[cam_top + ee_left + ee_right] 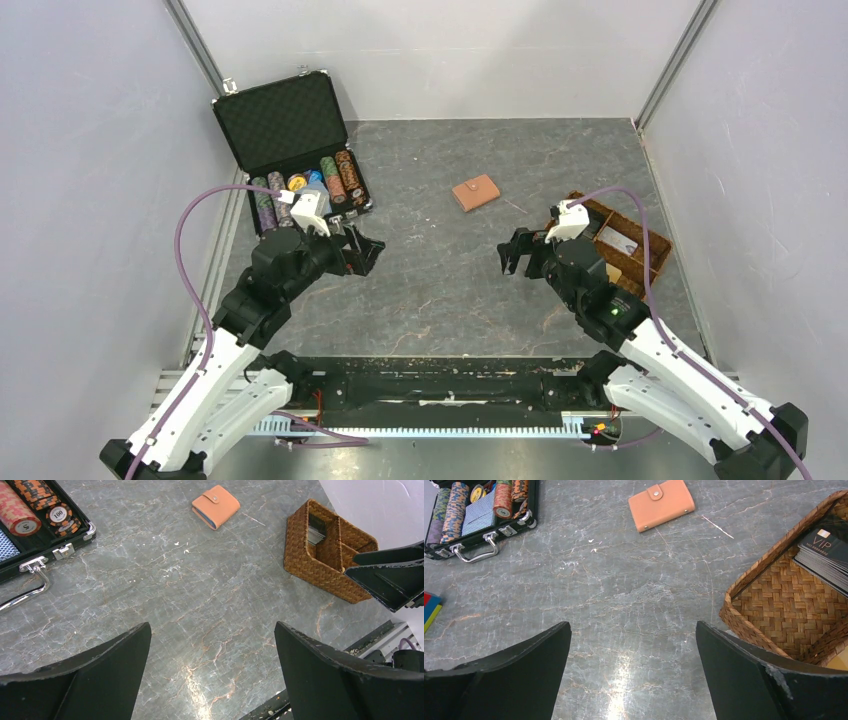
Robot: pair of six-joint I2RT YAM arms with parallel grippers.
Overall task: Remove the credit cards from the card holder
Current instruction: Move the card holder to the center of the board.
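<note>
1. Over the worktop, in the top view, the tan card holder lies folded shut towards the far middle, well apart from both arms. The left end effector and right end effector hover near the middle, each spread wide and holding nothing. An open chip case sits far left and a woven tray stands just beside the right arm.

2. At the left wrist, you see the left end effector gaping over bare stone, with the card holder far ahead and a pale blue edge showing along its near side. No credit cards are visible, so they are presumably inside. The chip case and the woven tray flank your path.

3. At the right wrist, the right end effector is equally wide and empty. The card holder shows its snap tab on top, apparently fastened. Dark VIP cards lie in the woven tray.

4. The step in hand looks like the approach. Bring one arm in to pin the holder flat by its spine side and use the other to lift the tab. Come down squarely, since thin leather on smooth stone will likely slide under a glancing push.
</note>
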